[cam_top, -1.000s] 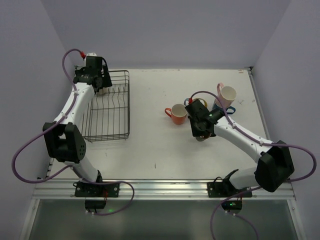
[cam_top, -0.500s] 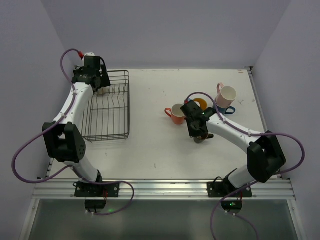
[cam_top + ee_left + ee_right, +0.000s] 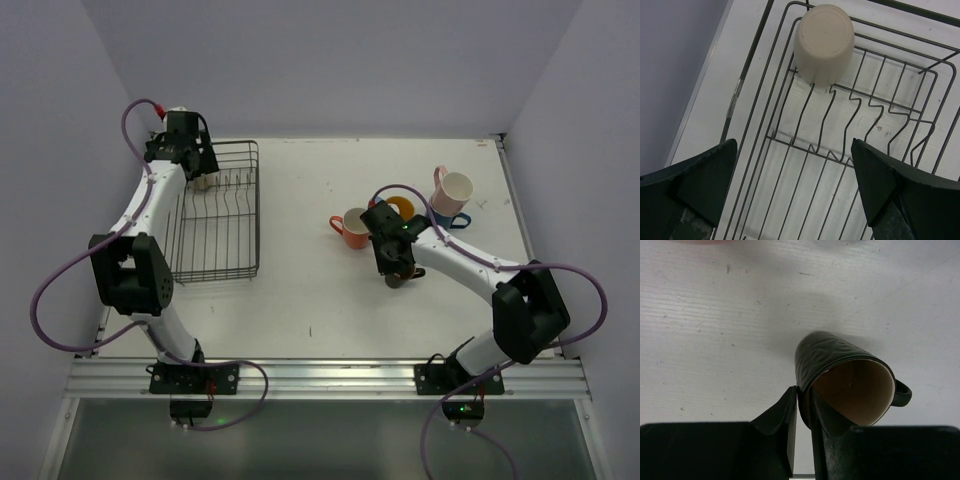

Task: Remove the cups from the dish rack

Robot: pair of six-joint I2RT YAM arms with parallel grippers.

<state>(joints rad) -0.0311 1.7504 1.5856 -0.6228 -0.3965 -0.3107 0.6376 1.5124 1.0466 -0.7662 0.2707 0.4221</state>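
**1. Tabletop** (image 3: 330,300). White. It carries every item below, and both of your claws work over it.

**2. Rack** (image 3: 258,215). Black wire basket, directly beneath your left claw. One cup sits in it. The rest of its floor in view shows only wire.

**3. Left claw** (image 3: 792,150). Fingers spread wide apart, holding nothing, aimed down into the rack. That spread looks meant to take a whole cup body between the fingers.

**4. Right claw** (image 3: 800,392). Fingers close together, one outside and one inside a cup's wall at the rim. You cannot tell whether they pinch that wall or merely flank it. A rim hold probably suits here because it lets a cup be set down mouth up.

**5. Cups**
- **Cream cup** (image 3: 824,42). In the rack, ahead of the left claw and roughly centred between its fingers. It stands mouth down with its base up, as if left to drain. That leaves no rim to pinch, so expect a grasp around the body.
- **Dark cup** (image 3: 840,360). At the right claw's fingertips, with its handle on the side away from them. It appears to rest on the tabletop, but its foot is hidden.
- **Orange cup** (image 3: 353,228). Just beyond the right claw and to its left, mouth up.
- **Pink cup** (image 3: 455,188). Beyond the right claw and to its right.
- **Blue cup** (image 3: 460,221). Tucked against the pink cup, on the side nearer the right claw.

These three cups cluster as the unloading spot, and the dark cup is joining them. By this count, only the cream cup is left to lift out.
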